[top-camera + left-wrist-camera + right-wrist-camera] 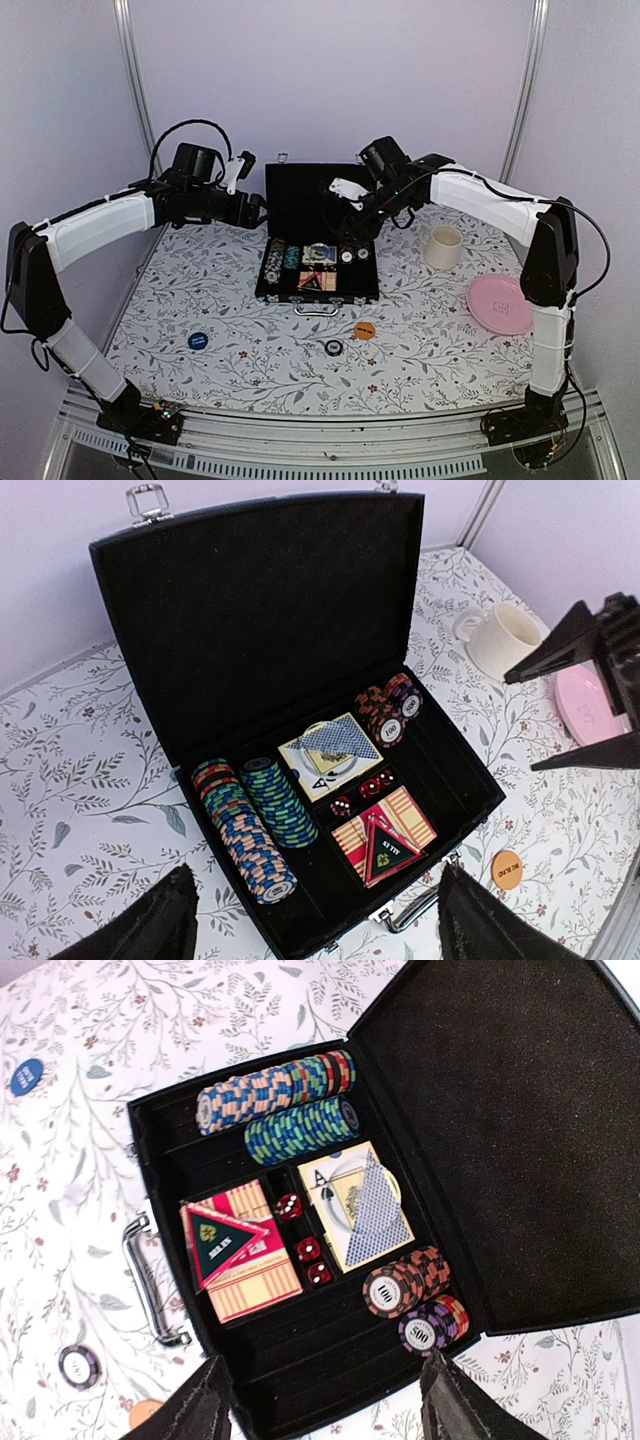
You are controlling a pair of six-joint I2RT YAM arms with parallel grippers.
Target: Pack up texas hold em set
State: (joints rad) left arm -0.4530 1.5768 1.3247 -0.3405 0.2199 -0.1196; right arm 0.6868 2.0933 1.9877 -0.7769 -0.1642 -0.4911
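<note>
Top external view, nearest the arm bases: three loose pieces are lying on the floral-print tablecloth in front of the case, with a blue round button off to the left, and a dark purple striped poker chip and an orange round button just right of centre. Behind them the black rectangular briefcase is sitting open, long axis running left to right, silver handle facing the bases. Striped chip rows, card decks, red dice and a green triangle token are lying in its tray. Farthest back, both grippers are hovering by the upright lid. The left gripper is standing wide open and gripping nothing; the right gripper is standing spread apart, also empty. So the leftovers are lying nearward of both grippers. The right arm is looking closer to the chip and orange button, the left arm to the blue one.
</note>
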